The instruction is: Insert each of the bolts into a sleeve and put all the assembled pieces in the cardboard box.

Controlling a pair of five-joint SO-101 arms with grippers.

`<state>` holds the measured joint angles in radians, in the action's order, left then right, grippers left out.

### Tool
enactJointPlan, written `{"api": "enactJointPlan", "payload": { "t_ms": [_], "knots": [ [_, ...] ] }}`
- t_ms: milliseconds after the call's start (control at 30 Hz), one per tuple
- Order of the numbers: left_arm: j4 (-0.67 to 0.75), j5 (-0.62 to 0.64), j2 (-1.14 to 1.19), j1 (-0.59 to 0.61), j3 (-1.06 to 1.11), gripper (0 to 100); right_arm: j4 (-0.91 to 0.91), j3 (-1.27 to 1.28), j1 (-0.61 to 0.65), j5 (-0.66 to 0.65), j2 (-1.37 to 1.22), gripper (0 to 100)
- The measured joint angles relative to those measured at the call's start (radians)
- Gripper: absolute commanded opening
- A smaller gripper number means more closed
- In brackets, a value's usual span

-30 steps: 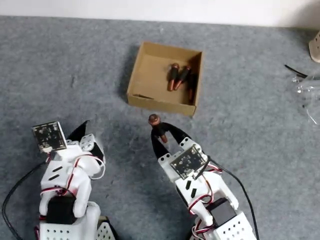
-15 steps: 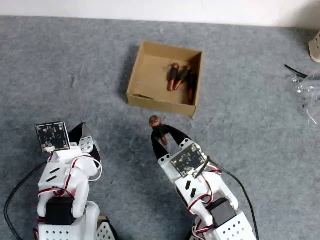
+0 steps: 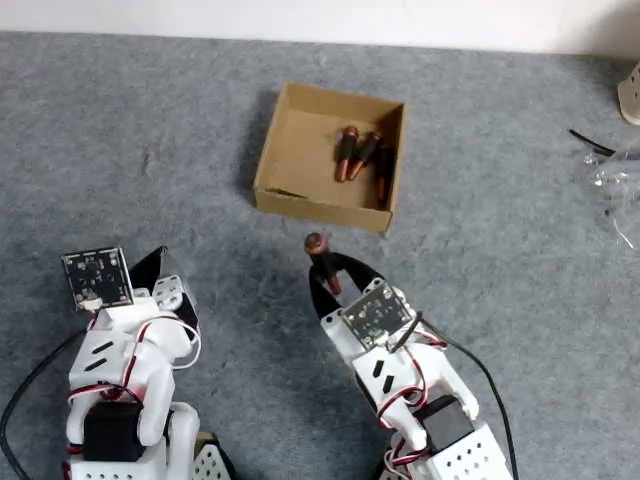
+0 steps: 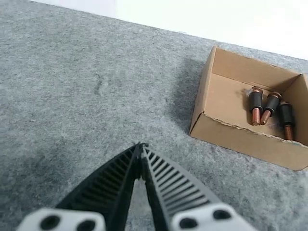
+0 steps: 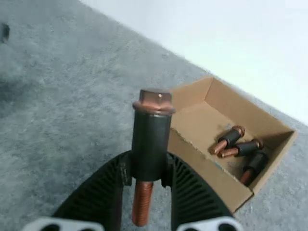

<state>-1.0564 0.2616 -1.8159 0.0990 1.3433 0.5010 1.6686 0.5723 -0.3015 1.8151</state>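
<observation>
My right gripper (image 5: 147,168) is shut on an assembled piece (image 5: 150,144), a copper bolt inside a black sleeve, held upright. In the high view that gripper (image 3: 328,270) sits just short of the near wall of the cardboard box (image 3: 300,205), with the bolt head (image 3: 315,243) above the carpet. Three assembled pieces (image 3: 362,155) lie in the box's far right corner, also visible in the left wrist view (image 4: 269,107). My left gripper (image 4: 141,150) is shut with nothing in it, at the near left (image 3: 160,262), apart from the cardboard box (image 4: 240,139).
Grey carpet covers the table. Clear plastic wrapping and black wires (image 3: 612,170) lie at the right edge. A white wall borders the far side.
The left arm has drawn back a little toward the near edge. The right gripper with the assembled piece has shifted slightly right and back.
</observation>
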Motion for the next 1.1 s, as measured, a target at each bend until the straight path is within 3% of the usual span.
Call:
{"api": "enactJointPlan", "payload": {
  "t_ms": [233,467,700,1100],
  "knots": [
    [0.000,-0.029,0.005,0.000,0.000,1,0.012,-0.002,0.000,0.000,0.002,0.5],
    [0.000,-0.020,0.275,0.020,-0.100,1,0.012,-0.055,-0.029,-0.003,-0.091,0.5],
    [0.100,-0.018,0.502,0.101,-0.110,1,0.012,-0.327,-0.034,-0.005,-0.451,0.5],
    [0.104,-0.018,0.503,0.106,-0.110,1,0.012,-0.905,-0.109,-0.011,-1.244,0.5]
  ]
}}
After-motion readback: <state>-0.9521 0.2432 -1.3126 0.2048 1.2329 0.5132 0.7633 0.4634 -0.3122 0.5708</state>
